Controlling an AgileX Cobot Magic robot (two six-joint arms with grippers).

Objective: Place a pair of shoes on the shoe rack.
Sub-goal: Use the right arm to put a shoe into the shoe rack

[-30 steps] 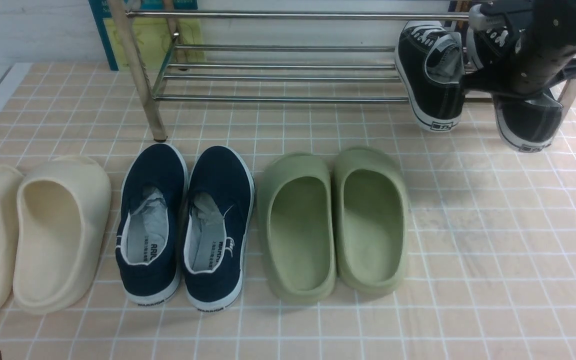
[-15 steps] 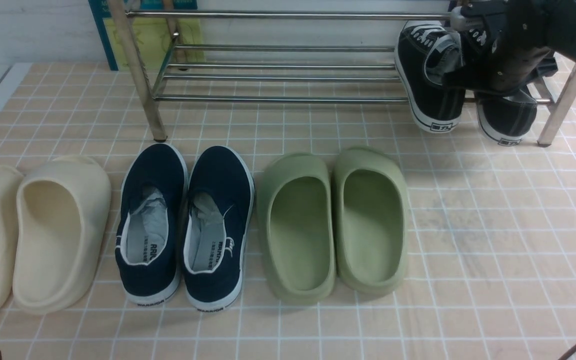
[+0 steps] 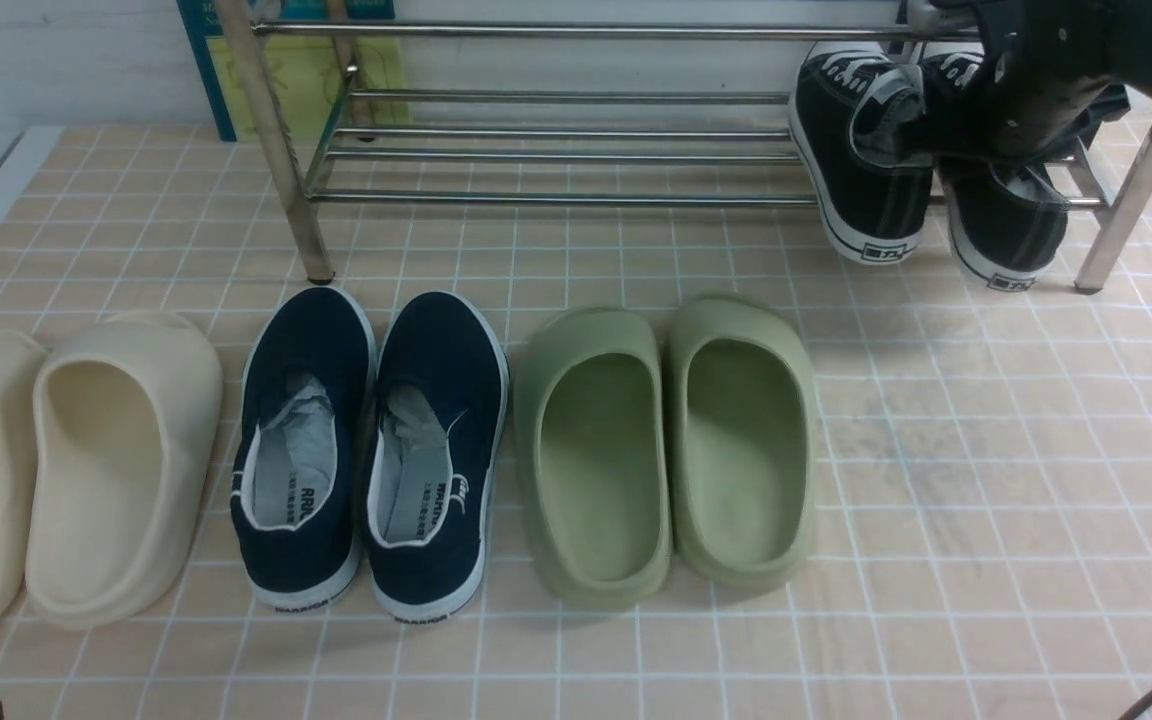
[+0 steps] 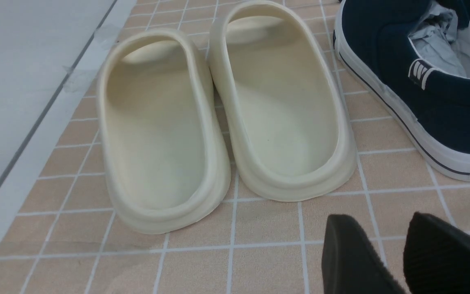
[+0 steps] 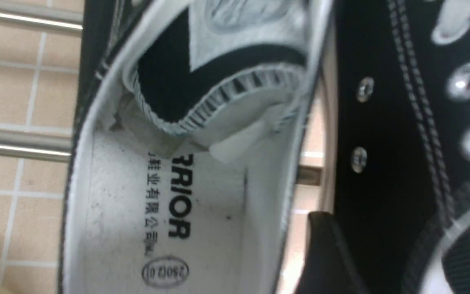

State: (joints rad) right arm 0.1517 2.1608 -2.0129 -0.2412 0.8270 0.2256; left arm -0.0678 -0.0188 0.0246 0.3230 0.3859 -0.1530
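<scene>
Two sneakers (image 3: 866, 180) on rack (image 3: 556, 197) — right gripper (image 5: 394, 261) above, fingers (image 5: 324, 253) apart.

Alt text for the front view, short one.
Two black lace-up sneakers sit heels-out at the right end of a steel shoe rack, the right gripper over them. In front, on tiled floor, a row of pairs: cream slides, navy slip-ons, green slides.

Black canvas lace-up sneakers (image 3: 861, 160): 2 (one pair). Navy slip-on shoes (image 3: 308, 340): 2 (one pair). Green slides (image 3: 591, 460): 2 (one pair). Cream slides (image 3: 121, 470): 2 (one pair). Steel-tube shoe rack (image 3: 556, 197): 1. Blue-and-yellow board (image 3: 301, 75): 1.
</scene>
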